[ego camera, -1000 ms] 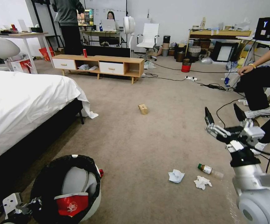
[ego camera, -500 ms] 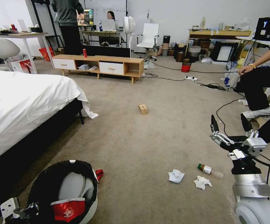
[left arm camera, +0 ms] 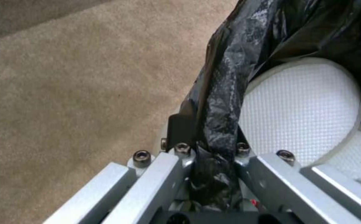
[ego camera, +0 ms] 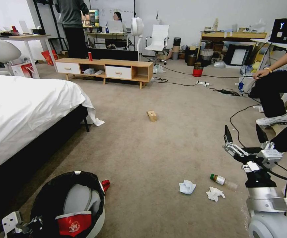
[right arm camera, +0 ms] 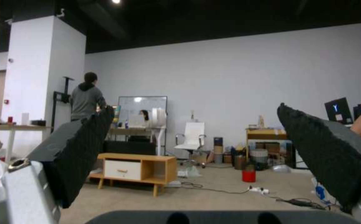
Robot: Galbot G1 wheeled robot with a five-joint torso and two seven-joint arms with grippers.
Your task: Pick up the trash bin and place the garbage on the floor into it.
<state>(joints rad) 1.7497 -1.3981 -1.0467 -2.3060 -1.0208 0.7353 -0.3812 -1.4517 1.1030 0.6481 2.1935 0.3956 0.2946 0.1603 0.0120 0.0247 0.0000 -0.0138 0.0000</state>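
Beige short-pile carpet (ego camera: 156, 155) lies ahead of me, with litter on it. My left gripper (left arm camera: 207, 155) is clamped on the crinkly black bag at the rim of the small round white plastic bin (ego camera: 69, 205), low on my left; a crumpled red-white paper cup (ego camera: 73, 223) is already inside. Two white tissue wads (ego camera: 187, 186), a clear green-capped bottle (ego camera: 223, 180) and a tan cardboard box (ego camera: 152, 115) remain. My right gripper (ego camera: 244, 134) hangs above them, fingers spread.

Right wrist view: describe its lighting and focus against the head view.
Right wrist view: dim, dark ceiling with spot lights, the open right gripper fingers soft and close. Head view: evenly bright, edges bowed, the tissue wads and the bottle crisp on the floor.
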